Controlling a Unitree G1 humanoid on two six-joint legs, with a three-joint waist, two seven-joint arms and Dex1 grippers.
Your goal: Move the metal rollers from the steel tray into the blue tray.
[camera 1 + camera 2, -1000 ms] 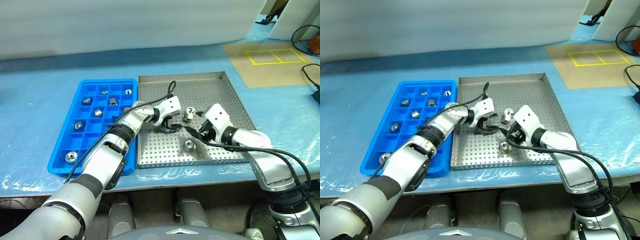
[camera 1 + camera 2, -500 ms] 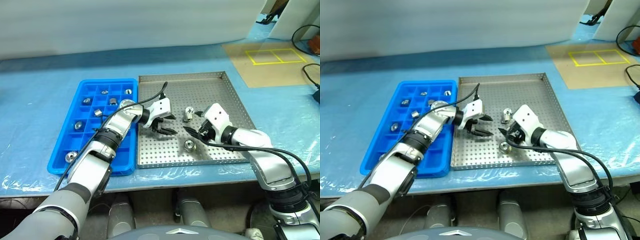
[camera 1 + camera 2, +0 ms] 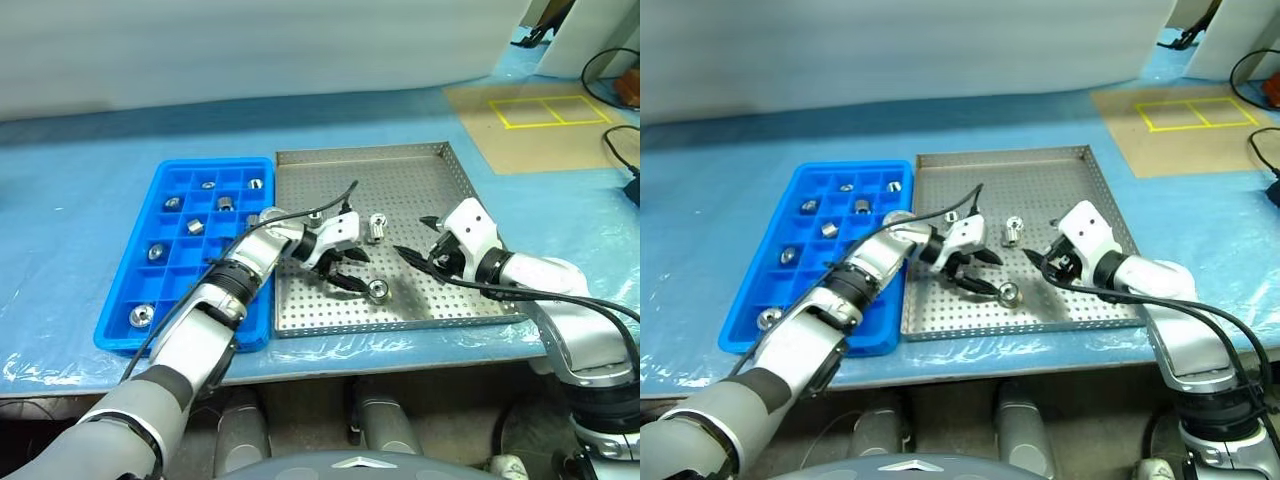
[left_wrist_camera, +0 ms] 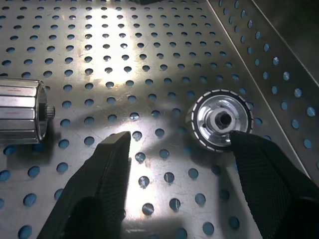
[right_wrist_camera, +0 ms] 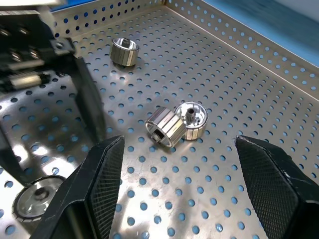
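Roller (image 4: 219, 119) (rim under fingertip (image 4: 259, 154)).

The blue tray (image 3: 135, 270) lies left of, touching, the steel tray (image 3: 455, 190).

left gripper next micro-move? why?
Probably ease the left gripper a touch forward and down, then close. It is open, with the nearest roller lying on the steel tray just off one fingertip, not yet centred between the fingers. The right gripper is open, off to the side.

Head stereo pair looking down over steel tray (image 3: 420, 165), wrist cameras close above its floor
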